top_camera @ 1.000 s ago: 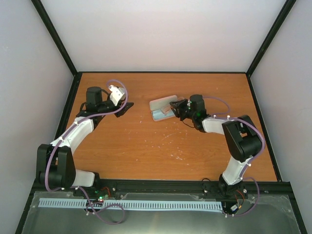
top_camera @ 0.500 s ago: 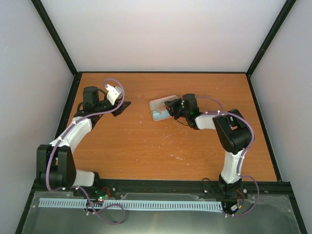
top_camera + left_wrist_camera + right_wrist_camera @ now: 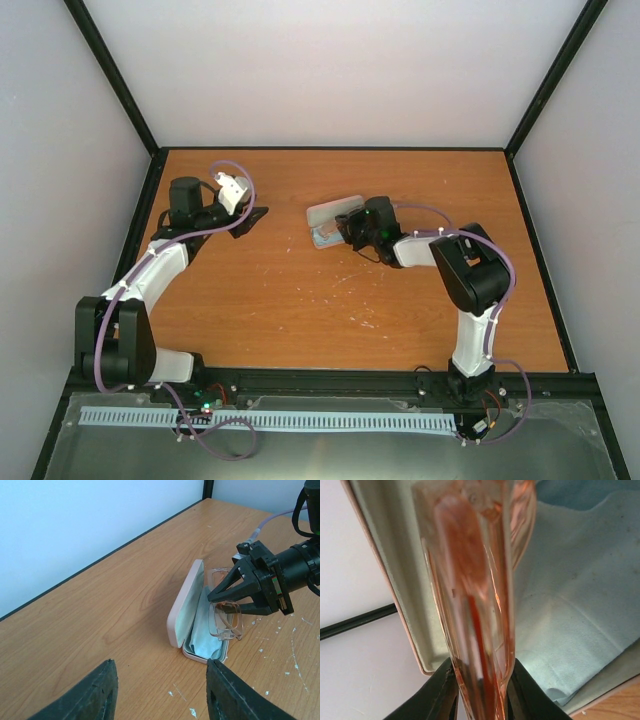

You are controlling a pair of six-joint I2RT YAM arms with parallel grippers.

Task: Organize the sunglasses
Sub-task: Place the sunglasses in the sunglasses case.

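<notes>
Right hand [image 3: 217,601] clenched on sunglasses [image 3: 227,622] — held over open pink case [image 3: 182,612]; left hand [image 3: 160,692] half open — well apart from case.

Sunglasses [image 3: 226,621]: see-through amber-pink, deeper orange-red along the folded arm. Case [image 3: 184,611]: pale pink shell, pale blue-green lining. Cloth [image 3: 202,641] inside case: plain light blue. Table [image 3: 90,615] under case: orange-brown wood grain, white flecks on the near side of case. Right gripper [image 3: 219,598] over case: black. Left gripper [image 3: 160,695]: black. Arms [image 3: 160,265]: white shells, black joints. Cables [image 3: 235,170]: lilac. Walls [image 3: 330,70] beyond case: white.
</notes>
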